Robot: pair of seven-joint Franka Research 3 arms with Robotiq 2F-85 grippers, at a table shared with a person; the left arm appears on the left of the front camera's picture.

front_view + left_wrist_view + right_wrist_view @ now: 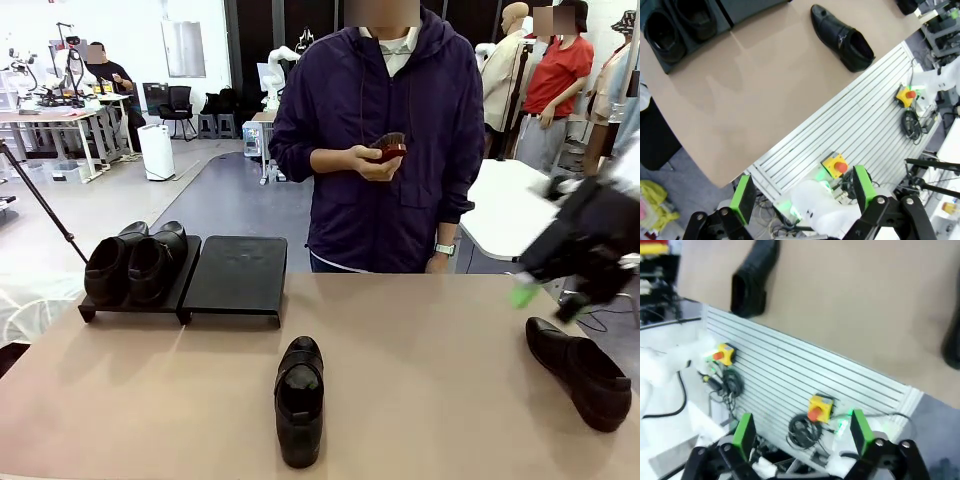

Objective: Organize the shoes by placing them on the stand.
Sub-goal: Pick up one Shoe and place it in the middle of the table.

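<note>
Two glossy black shoes stand side by side on the left section of the black stand; its right section is bare. A third shoe lies mid-table near the front edge, toe away from me, and shows again as the shoe in the left wrist view. The fourth shoe lies at the right. My right gripper, blurred, hangs above and just left of it, open and holding nothing. In its own view the right gripper is over the table's ribbed edge, with a shoe beyond. My left gripper is open and off the table's near side.
A person stands at the far side of the table, holding a brush in one hand. Ribbed aluminium rail with yellow stop buttons and cables runs along the near edge. The tan tabletop lies bare between the shoes.
</note>
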